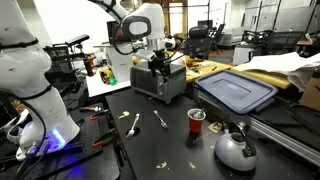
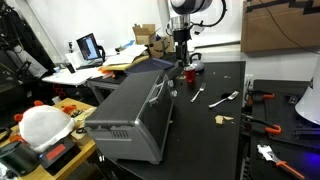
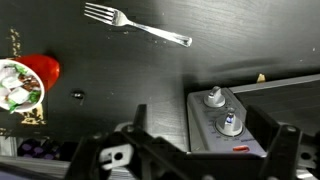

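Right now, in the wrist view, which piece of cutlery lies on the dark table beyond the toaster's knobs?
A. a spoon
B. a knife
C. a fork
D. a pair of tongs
C: a metal fork lies on the dark table, with its tines showing at the left end, away from the toaster.
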Controlling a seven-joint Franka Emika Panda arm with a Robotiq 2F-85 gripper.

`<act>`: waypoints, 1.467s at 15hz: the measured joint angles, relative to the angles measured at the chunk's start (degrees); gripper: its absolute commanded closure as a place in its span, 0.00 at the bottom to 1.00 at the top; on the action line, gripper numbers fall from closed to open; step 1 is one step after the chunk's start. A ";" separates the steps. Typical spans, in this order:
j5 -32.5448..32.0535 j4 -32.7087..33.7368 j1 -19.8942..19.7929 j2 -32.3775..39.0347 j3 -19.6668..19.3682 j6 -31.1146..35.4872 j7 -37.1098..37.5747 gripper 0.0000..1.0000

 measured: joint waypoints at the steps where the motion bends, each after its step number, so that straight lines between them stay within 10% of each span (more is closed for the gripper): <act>1: -1.98 -0.57 0.00 -1.34 -0.02 0.00 0.96 0.00; 22: -4.49 0.14 3.68 -15.58 -2.48 -15.92 2.94 0.00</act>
